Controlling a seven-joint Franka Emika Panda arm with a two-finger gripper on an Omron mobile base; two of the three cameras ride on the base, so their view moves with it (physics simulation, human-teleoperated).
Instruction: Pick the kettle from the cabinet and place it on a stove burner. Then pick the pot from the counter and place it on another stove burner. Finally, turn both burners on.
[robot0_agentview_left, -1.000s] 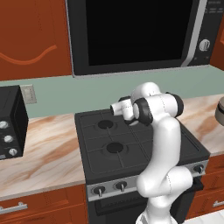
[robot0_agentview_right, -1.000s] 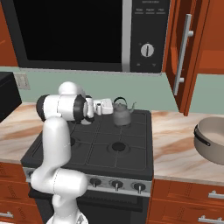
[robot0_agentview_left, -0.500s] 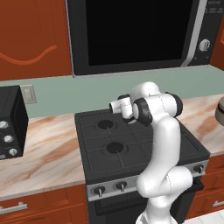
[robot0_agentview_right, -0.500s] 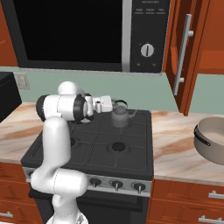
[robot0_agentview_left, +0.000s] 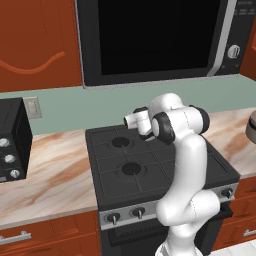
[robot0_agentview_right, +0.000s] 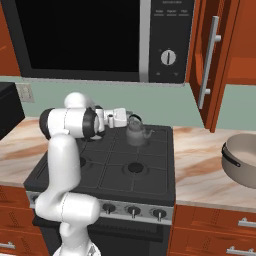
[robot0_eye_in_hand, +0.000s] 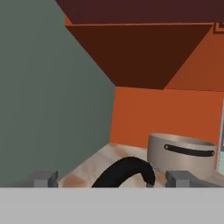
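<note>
Kettle: the kettle (robot0_agentview_right: 136, 132) is sitting upright on the rear right burner of the cooktop (robot0_agentview_right: 150, 172), middle of the right base view, spout pointing right; in the hand view its black arched handle (robot0_eye_in_hand: 127, 171) is curving up at bottom centre.
Gripper: the gripper (robot0_agentview_right: 126, 119) is hanging level just left of the kettle's handle, at the centre of the right base view; in the left base view the arm's wrist (robot0_agentview_left: 136, 119) is sitting mid-frame over the back of the stove.
Jaws: the two finger tips (robot0_eye_in_hand: 41, 179) are standing spread wide at the bottom corners of the hand view, the kettle handle lying between them and touching neither (nothing is being pinched).
Pot: the pot (robot0_agentview_right: 242, 159) is resting on the counter (robot0_agentview_right: 202, 167) at the right edge of the right base view, well apart from the stove; in the hand view it is showing lower right (robot0_eye_in_hand: 181, 155).
Cabinet: the cabinet (robot0_agentview_right: 212, 60) is standing open at upper right of the right base view, silver bar handle facing out.
Microwave: a black microwave (robot0_agentview_left: 160, 37) is hanging above the stove, top of the left base view.
Burners: the front burners (robot0_agentview_left: 131, 168) are lying bare under their grates.
</note>
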